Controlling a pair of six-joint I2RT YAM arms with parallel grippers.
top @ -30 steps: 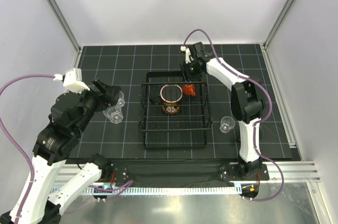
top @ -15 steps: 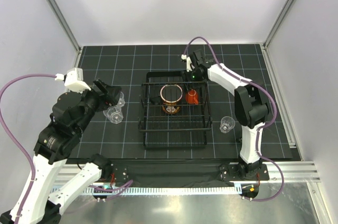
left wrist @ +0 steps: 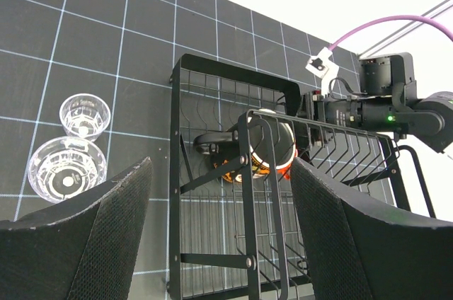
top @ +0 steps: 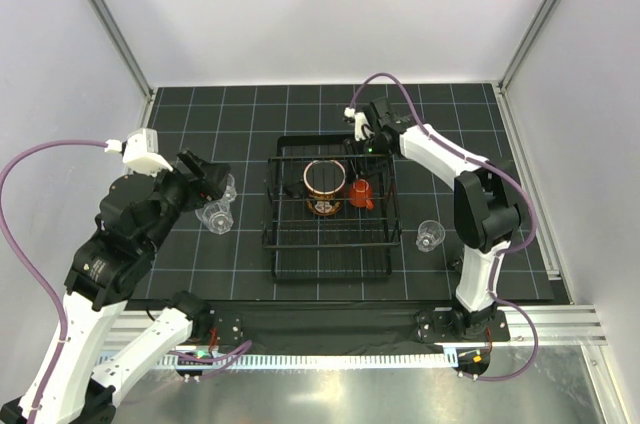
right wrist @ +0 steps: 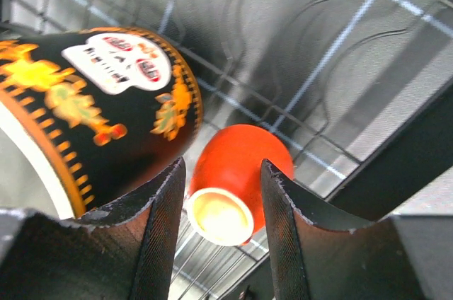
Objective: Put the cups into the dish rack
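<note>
- Rack (top: 330,262): black wire, rectangular, low sides, in the middle of the table (top: 200,109), which is black with a pale grid.
- Mug (top: 325,185): dark, with a skull and orange flower pattern. It stands upright inside the rack, in the far half, about mid-width.
- Orange cup (right wrist: 237,172): small and pale underneath. It stands upside down on the rack's grid base, just right of the mug, by the rack's right wall. Whether it touches the mug cannot be told.
- Clear cups, pair: one (left wrist: 67,170) and another (left wrist: 85,114) stand upright on the table left of the rack, outside it and just beside each other.
- Clear cup, third (top: 430,236): upright on the table right of the rack, near the right arm (top: 480,204).
- Left jaws: spread wide, nothing between them. The fingers (left wrist: 106,243) hang above the table left of the rack, near the pair of clear cups and touching neither.
- Right jaws: partly open and empty, over the orange cup in the rack. From the right wrist, the orange cup shows in the gap between the fingers (right wrist: 159,236), but it lies lower, on the rack base, clear of both pads.
- Count in rack: mug and orange cup. Count on table: three clear cups.
</note>
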